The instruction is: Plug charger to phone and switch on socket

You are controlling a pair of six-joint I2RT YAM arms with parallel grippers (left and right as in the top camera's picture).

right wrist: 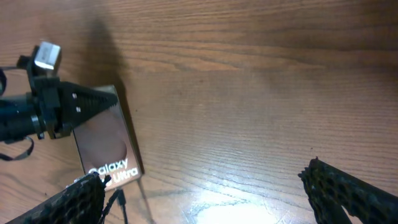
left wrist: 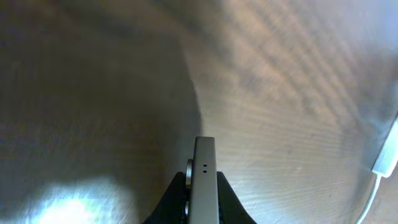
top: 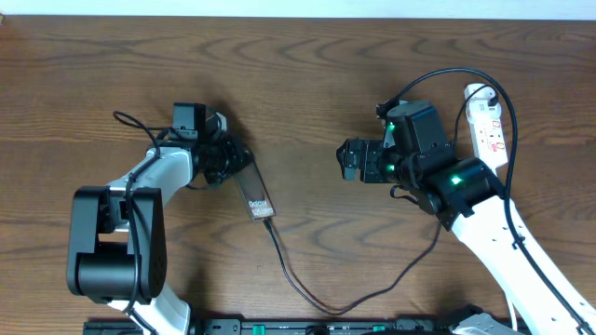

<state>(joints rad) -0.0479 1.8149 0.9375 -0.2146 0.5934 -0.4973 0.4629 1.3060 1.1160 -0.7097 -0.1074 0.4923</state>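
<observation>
The phone (top: 253, 191) is a brownish slab with pale lettering at its near end. My left gripper (top: 226, 160) is shut on its far end. In the left wrist view the phone (left wrist: 204, 180) shows edge-on between the fingers. The charger cable (top: 298, 284) runs from the phone's near end in a loop toward the right. In the right wrist view its plug tip (right wrist: 117, 198) sits at the phone's (right wrist: 106, 143) lettered end; I cannot tell if it is seated. The socket (top: 490, 126) lies at the far right. My right gripper (top: 349, 160) is open and empty, right of the phone.
The brown wooden table (top: 307, 84) carries everything. A thick black arm cable (top: 438, 79) arcs over the right arm near the socket. A white cord (left wrist: 384, 163) shows at the right edge of the left wrist view.
</observation>
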